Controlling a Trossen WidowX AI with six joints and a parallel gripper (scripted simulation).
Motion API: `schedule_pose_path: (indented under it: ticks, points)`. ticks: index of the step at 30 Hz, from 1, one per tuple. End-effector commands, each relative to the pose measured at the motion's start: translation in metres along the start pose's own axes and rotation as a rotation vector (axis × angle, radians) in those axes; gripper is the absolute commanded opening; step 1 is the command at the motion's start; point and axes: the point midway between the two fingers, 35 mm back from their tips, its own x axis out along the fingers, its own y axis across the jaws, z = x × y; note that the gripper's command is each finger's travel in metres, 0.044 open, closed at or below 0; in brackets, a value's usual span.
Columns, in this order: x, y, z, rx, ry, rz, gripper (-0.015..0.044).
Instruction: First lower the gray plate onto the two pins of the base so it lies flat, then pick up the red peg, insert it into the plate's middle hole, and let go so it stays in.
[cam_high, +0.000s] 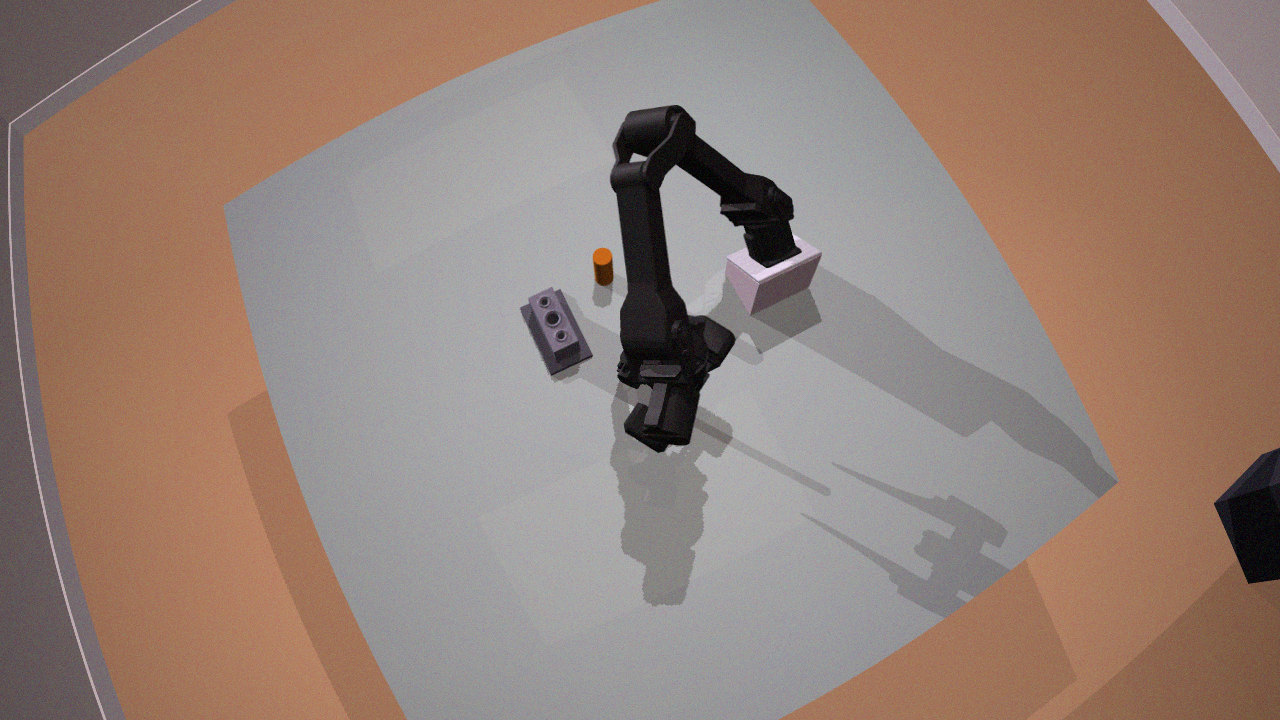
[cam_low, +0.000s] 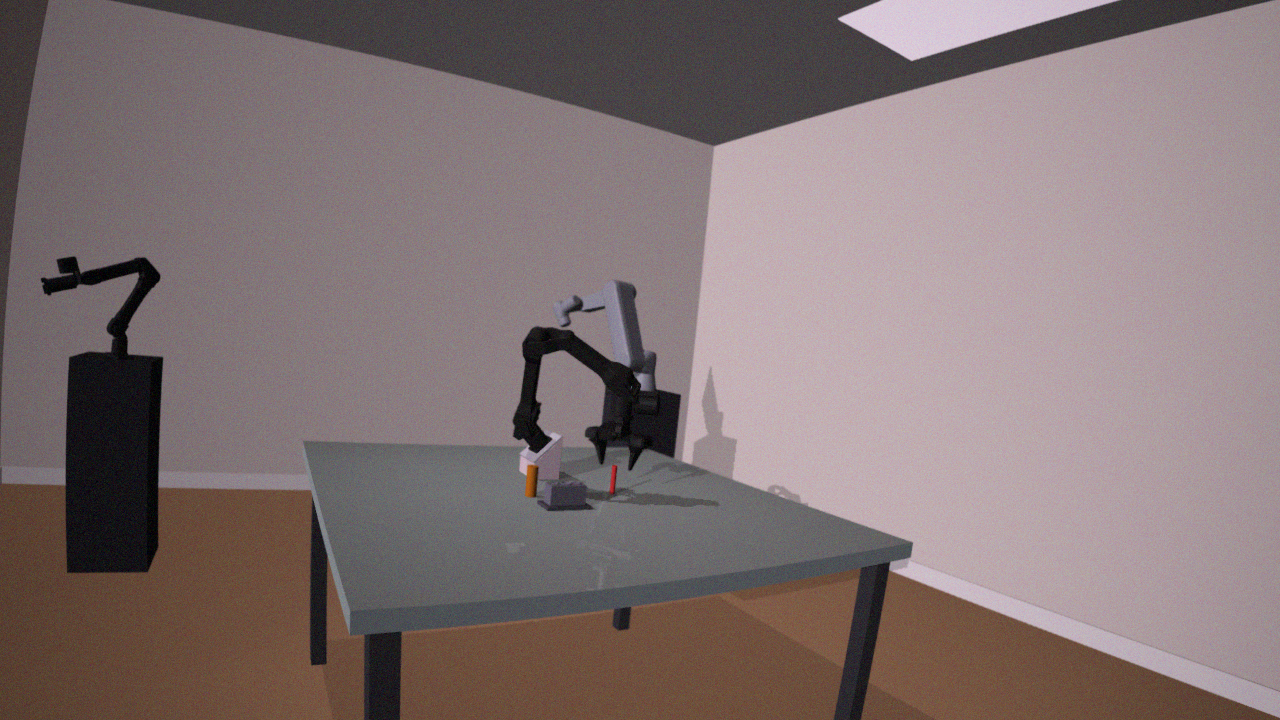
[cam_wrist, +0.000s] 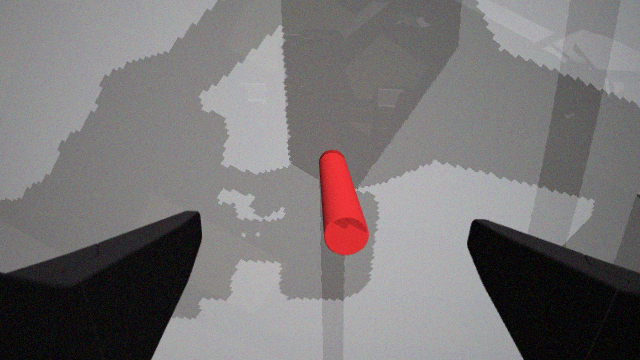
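Exterior view: gripper open and holding nothing, red peg upright on the table

Largest is the room, with pale walls (cam_low: 358, 223) and an orange-brown floor (cam_high: 161, 555) (cam_low: 223, 617). A gray-green table (cam_high: 429, 501) (cam_low: 465, 555) stands on dark legs. In the background, a tall black pedestal (cam_low: 111, 465) carries a second black arm (cam_low: 136, 300), and a pale gray arm (cam_low: 623, 322) stands in front of the far corner.

The black working arm (cam_high: 646, 241) (cam_low: 530, 385) rises from a pale pink block (cam_high: 753, 291) (cam_low: 548, 465) on the tabletop, arches over and comes down again. At its end the gripper (cam_high: 666, 413) (cam_low: 616, 465) (cam_wrist: 338, 229) points downward, its two fingers spread wide, with nothing gripped.

Near the arm sits the dark base (cam_high: 529, 320) (cam_low: 572, 507), and on it rests the gray plate (cam_high: 562, 347) (cam_low: 564, 494), its three holes in a row facing up. The plate looks flat on the base, and its middle hole shows dark, with no peg in it.

An orange cylinder (cam_high: 603, 268) (cam_low: 531, 480) stands upright near the base, apart from it.

Slimmest is the red peg (cam_low: 613, 480) (cam_wrist: 345, 200), upright and well apart from the plate. In the wrist view it appears between the open fingertips, touching neither; from the top it is hidden.
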Motion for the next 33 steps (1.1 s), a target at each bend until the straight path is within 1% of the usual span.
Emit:
schedule_pose_path:
  ticks: [1, 20, 33]
  points:
    - [0.007, 0.000, 0.000, -0.006, -0.005, 0.001, 0.0440]
    - [0.035, -0.002, 0.001, -0.005, -0.007, 0.000, 0.0440]
    - [0.035, -0.002, 0.001, -0.005, -0.007, 0.000, 0.0099]
